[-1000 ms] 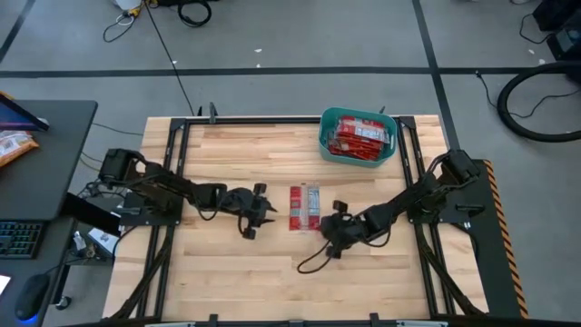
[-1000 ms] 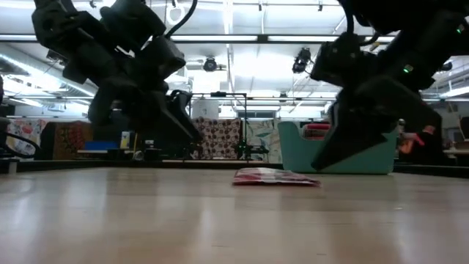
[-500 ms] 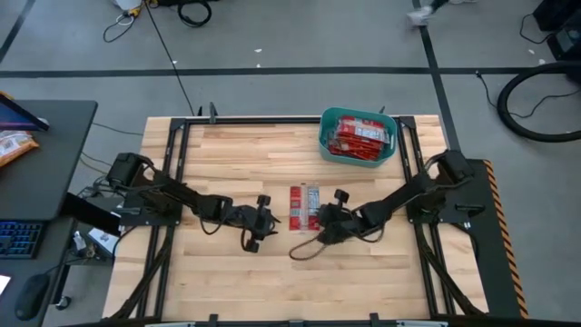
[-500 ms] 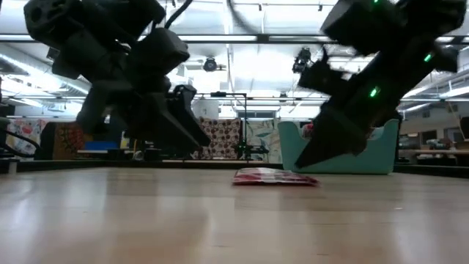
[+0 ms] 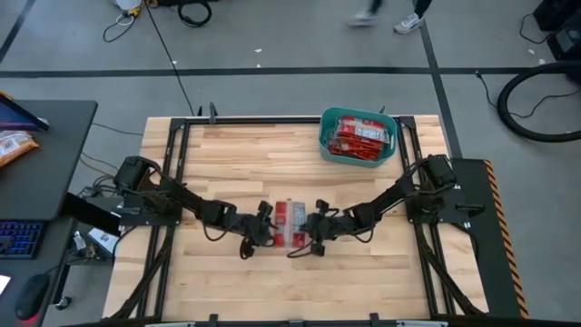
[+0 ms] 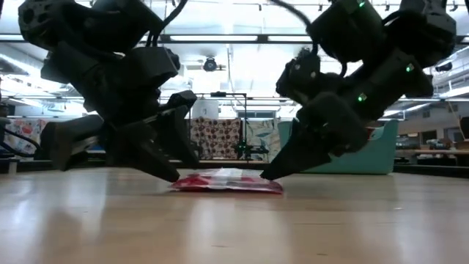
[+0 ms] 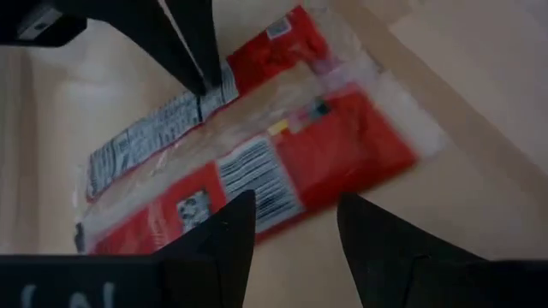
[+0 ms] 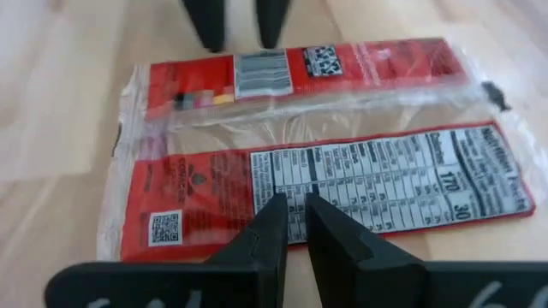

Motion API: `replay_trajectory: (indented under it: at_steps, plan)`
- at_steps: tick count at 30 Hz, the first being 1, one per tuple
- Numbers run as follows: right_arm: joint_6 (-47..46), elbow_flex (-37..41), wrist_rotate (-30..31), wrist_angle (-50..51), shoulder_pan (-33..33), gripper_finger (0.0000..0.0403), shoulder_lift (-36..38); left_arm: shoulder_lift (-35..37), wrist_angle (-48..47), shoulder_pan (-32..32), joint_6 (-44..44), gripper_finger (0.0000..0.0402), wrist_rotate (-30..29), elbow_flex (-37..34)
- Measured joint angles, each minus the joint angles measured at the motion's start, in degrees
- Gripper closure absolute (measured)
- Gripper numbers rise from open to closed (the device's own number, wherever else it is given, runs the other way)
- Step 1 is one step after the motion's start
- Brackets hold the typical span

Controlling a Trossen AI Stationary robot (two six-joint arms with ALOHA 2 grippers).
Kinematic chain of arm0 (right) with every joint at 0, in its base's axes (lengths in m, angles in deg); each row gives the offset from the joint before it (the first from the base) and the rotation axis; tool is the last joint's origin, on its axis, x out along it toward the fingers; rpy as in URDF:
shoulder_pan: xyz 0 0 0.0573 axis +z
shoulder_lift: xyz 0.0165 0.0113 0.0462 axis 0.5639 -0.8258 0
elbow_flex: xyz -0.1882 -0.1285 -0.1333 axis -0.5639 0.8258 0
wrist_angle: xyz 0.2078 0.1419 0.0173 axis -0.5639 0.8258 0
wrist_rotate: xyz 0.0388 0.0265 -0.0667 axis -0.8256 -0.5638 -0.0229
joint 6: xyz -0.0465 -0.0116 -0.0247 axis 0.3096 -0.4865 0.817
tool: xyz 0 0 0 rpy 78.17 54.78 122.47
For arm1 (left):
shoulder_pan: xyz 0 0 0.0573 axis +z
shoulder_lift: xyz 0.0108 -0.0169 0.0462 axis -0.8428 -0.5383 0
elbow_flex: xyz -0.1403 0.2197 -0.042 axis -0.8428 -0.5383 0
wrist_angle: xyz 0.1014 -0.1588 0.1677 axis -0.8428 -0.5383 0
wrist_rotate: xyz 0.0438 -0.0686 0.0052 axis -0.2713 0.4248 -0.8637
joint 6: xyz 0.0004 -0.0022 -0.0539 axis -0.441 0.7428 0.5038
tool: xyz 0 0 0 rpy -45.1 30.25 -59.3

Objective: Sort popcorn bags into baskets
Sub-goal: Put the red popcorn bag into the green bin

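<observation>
Left gripper [image 5: 264, 224] and right gripper [image 5: 311, 226] flank the popcorn bag [image 5: 288, 223] at table [image 5: 227, 154] centre, fingertips at its long edges. Left jaws stand slightly parted, right jaws nearly closed; neither holds it. Bag: flat, red with clear film, long axis toward the teal basket [image 5: 359, 136], which holds more red bags.

One camera hangs overhead looking straight down on the whole table [image 5: 227, 272]; another sits at tabletop height, looking level across toward twelve o'clock. Each wrist camera looks closely past its own fingers, and all four share the popcorn bag [image 5: 287, 224] at mid-table.
</observation>
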Motion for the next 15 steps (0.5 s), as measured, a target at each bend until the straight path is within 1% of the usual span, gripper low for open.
replay_trajectory:
  at_steps: [2, 5, 8, 10, 15]
  plan:
    - [2.19, 0.15, -0.48, -0.56, 0.4, 0.0352, 0.75, -0.02, -0.04, -0.42, -0.92, 0.023, -0.11, 0.02]
    - [2.21, 0.15, 3.65, -1.0, 0.97, 0.0352, 1.81, -0.02, -0.39, -1.18, -1.16, 0.023, -0.28, 0.04]
    - [2.56, 0.13, 5.33, -1.33, 1.13, 0.0352, 2.01, -0.02, -0.8, -2.04, -3.7, 0.023, -0.29, 0.04]
    - [2.91, 0.11, 5.35, -1.41, 1.1, 0.0352, 2.01, -0.02, -1.05, -2.46, -7.93, 0.023, -0.45, 0.04]
    - [2.36, 0.11, 4.89, -1.41, 1.13, 0.0352, 2.03, -0.02, -0.96, -2.24, -21.63, 0.023, -5.02, 0.04]
